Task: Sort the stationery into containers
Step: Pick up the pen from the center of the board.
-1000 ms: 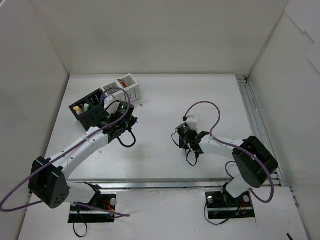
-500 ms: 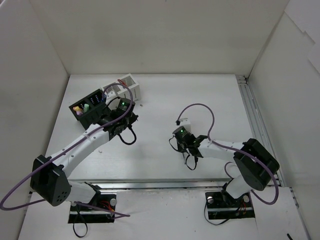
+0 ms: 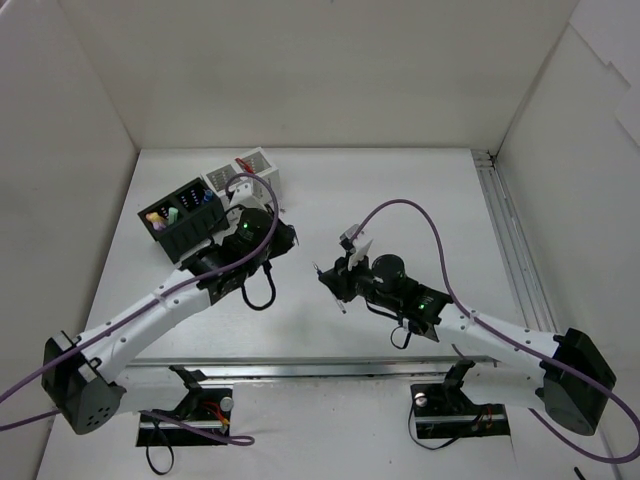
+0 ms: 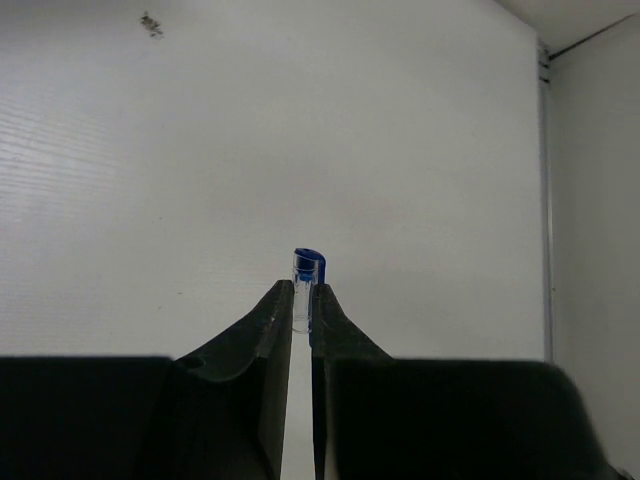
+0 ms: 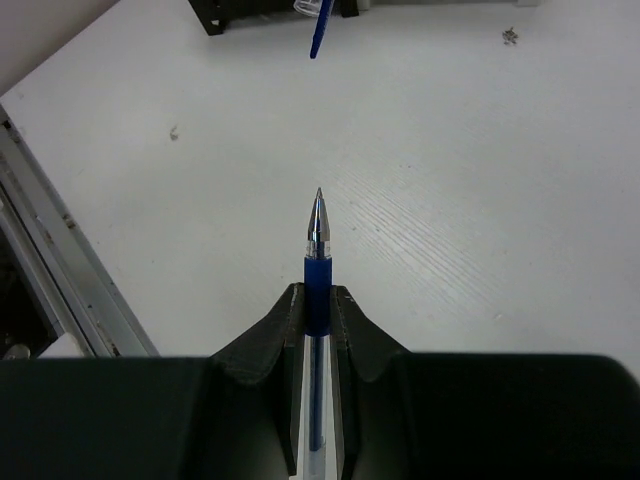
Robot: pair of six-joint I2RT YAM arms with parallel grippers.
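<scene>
In the left wrist view my left gripper point(image 4: 302, 300) is shut on a small clear pen cap with a blue clip point(image 4: 309, 266) that sticks out past the fingertips. My right gripper point(image 5: 318, 300) is shut on the clear-blue pen point(image 5: 318, 272), gripped at its blue grip with the metal tip pointing forward. From above, the left gripper point(image 3: 290, 238) and right gripper point(image 3: 332, 280) face each other mid-table, a short gap apart. The cap point(image 5: 320, 30) hangs at the top of the right wrist view. The black container point(image 3: 185, 222) and white mesh container point(image 3: 252, 172) stand at the back left.
The black container holds green and pink highlighters; red pens stick up in the white one. A metal rail point(image 3: 510, 250) runs along the table's right side and white walls enclose the table. A small dark speck point(image 4: 151, 22) lies on the tabletop.
The left gripper has moved right, away from the containers. The right arm has stretched out and swung left toward the table's middle, bringing the pen close to the left gripper.
</scene>
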